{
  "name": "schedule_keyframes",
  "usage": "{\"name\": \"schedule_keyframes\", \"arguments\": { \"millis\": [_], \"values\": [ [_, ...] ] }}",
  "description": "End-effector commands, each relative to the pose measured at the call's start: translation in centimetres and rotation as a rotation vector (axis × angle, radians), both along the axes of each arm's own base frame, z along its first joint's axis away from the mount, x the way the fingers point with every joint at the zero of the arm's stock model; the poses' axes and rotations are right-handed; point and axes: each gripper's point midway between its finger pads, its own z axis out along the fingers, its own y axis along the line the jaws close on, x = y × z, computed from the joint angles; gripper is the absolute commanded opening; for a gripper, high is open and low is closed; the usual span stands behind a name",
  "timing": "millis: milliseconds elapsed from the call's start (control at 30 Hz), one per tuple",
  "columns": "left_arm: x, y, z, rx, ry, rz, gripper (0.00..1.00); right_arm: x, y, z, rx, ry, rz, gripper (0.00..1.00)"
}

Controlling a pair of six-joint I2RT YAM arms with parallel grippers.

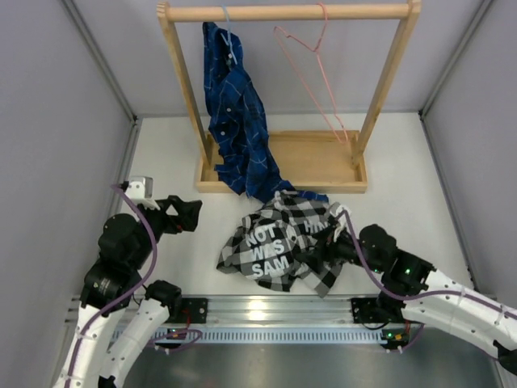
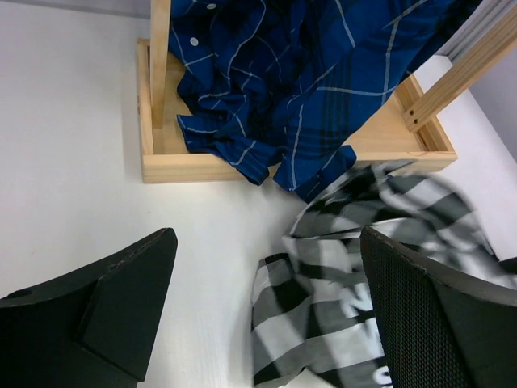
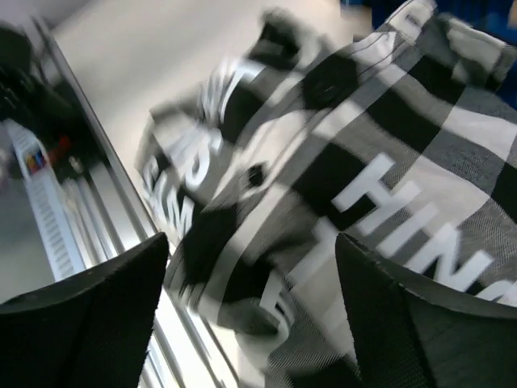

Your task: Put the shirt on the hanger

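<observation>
While left gripper point(image 2: 266, 234) gapes empty | right gripper point(image 3: 250, 239) parted at shirt point(image 1: 279, 242)

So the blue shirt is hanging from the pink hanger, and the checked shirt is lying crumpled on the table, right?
Not quite. The blue shirt hangs from a light blue hanger; the pink hanger beside it on the rail is bare. The checked shirt does lie crumpled on the table. The top external view shows this.

The checked shirt point(image 1: 283, 242) lies crumpled on the table point(image 1: 404, 186); the pink hanger point(image 1: 311, 77) hangs from the rail point(image 1: 283, 12).
</observation>
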Motion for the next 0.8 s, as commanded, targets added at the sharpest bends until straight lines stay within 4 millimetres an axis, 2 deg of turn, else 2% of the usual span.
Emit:
{"name": "schedule_keyframes", "arguments": {
  "millis": [0, 67, 100, 133, 200, 267, 300, 333, 367, 400, 467, 500, 533, 567, 667, 700, 767],
  "values": [
    [0.5, -0.1, 0.1, 0.014, 0.002, -0.004, 0.98, -2.2, 0.1, -1.4, 0.082, 0.176, 0.024, 0.84],
    [0.6, -0.2, 0.0, 0.011, 0.006, -0.005, 0.98, -2.7, -0.2, -0.7, 0.095, 0.171, 0.040, 0.97],
    [0.6, -0.2, 0.0, 0.009, 0.007, -0.005, 0.98, -2.7, -0.6, -0.4, 0.087, 0.164, 0.029, 0.99],
    [0.6, -0.2, 0.0, 0.010, 0.007, -0.002, 0.98, -2.4, -0.9, 0.9, 0.098, 0.142, 0.008, 0.99],
    [0.6, -0.2, -0.2, 0.009, 0.010, -0.001, 0.98, -0.5, -1.6, 1.8, 0.041, 0.123, -0.090, 0.99],
    [0.4, -0.2, -0.2, 0.005, 0.003, -0.004, 0.98, 2.4, -2.8, 1.8, -0.035, 0.117, -0.264, 1.00],
    [0.4, -0.2, -0.3, 0.004, 0.005, -0.004, 0.98, 4.0, -2.7, 0.0, -0.133, 0.153, -0.341, 1.00],
    [0.3, -0.2, -0.3, 0.002, 0.004, -0.005, 0.98, 5.2, -3.0, 1.3, -0.151, 0.161, -0.414, 0.99],
    [0.3, -0.1, -0.3, 0.003, 0.004, -0.002, 0.98, 7.3, -4.1, 1.4, -0.171, 0.181, -0.548, 0.99],
    [0.3, -0.2, -0.4, 0.002, 0.007, -0.007, 0.98, 8.9, -3.1, 1.1, -0.210, 0.214, -0.587, 1.00],
    [0.3, -0.3, -0.4, 0.002, 0.007, -0.014, 0.98, 10.6, -1.8, 0.7, -0.188, 0.293, -0.616, 0.99],
    [0.4, -0.4, -0.5, 0.004, 0.012, -0.016, 0.98, 12.3, -1.1, 0.1, -0.199, 0.319, -0.660, 0.99],
    [0.4, -0.4, -0.6, 0.005, 0.016, -0.018, 0.98, 13.4, -1.0, 0.2, -0.177, 0.326, -0.717, 0.99],
    [0.4, -0.5, -0.6, 0.006, 0.017, -0.022, 0.98, 14.4, 0.0, 0.4, -0.147, 0.323, -0.728, 0.99],
    [0.5, -0.7, -0.8, 0.012, 0.025, -0.031, 0.98, 16.9, 2.0, -0.5, -0.148, 0.330, -0.774, 1.00],
    [0.6, -0.7, -0.9, 0.015, 0.027, -0.031, 0.98, 17.9, 2.5, -2.0, -0.186, 0.341, -0.803, 0.99],
    [0.5, -0.7, -0.8, 0.013, 0.025, -0.034, 0.98, 18.5, 2.6, -3.8, -0.214, 0.359, -0.840, 0.99]
  ]
}}
